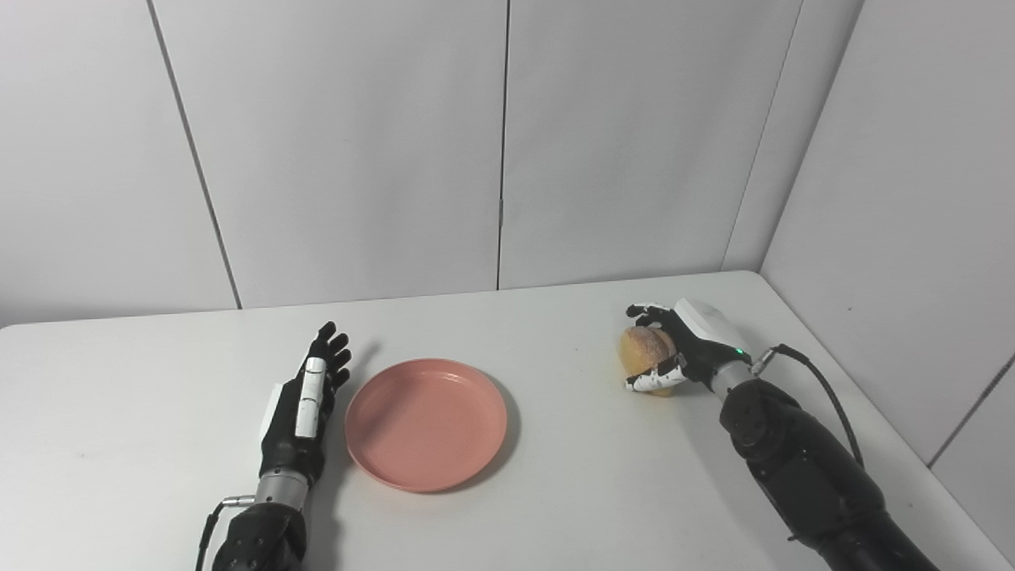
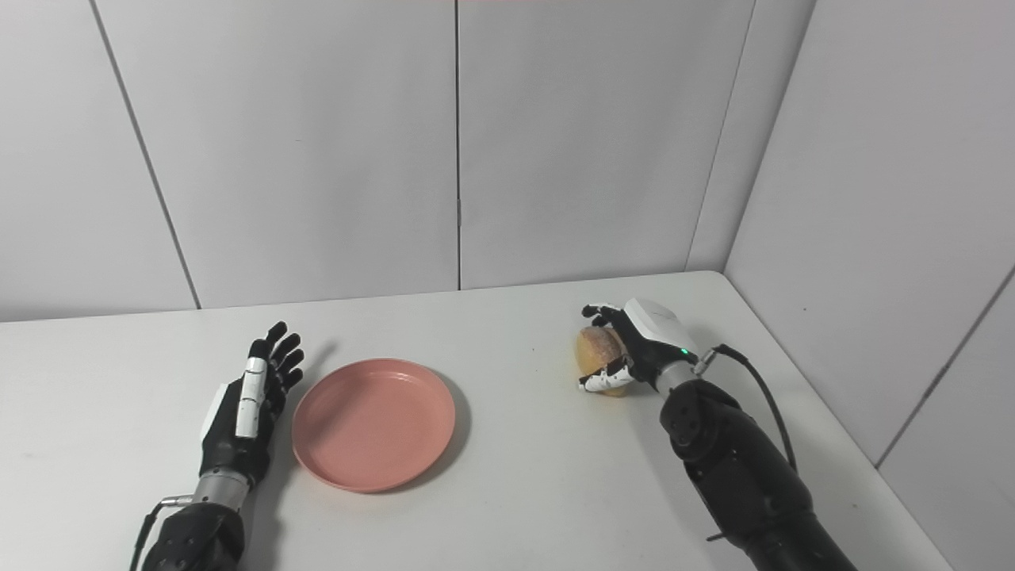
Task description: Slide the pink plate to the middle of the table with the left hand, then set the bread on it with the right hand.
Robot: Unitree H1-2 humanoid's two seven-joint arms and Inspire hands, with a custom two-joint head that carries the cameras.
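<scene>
- Two hands were over the white table (image 1: 555, 492), well apart, one on either side of the pink plate (image 1: 426, 423)
- Left hand (image 1: 305, 404) lay just beside the plate's left rim, fingers (image 1: 333, 349) straight and spread, grasping nothing; whether it touched the rim could not be told
- Pink plate sat flat, a little left of the table's middle, nothing on it
- Right hand (image 1: 682, 349) was closed around the bread (image 1: 644, 350), fingers at the far side, thumb across the near side
- Bread was on the right side of the table, well apart from the plate; lifted or resting could not be told
</scene>
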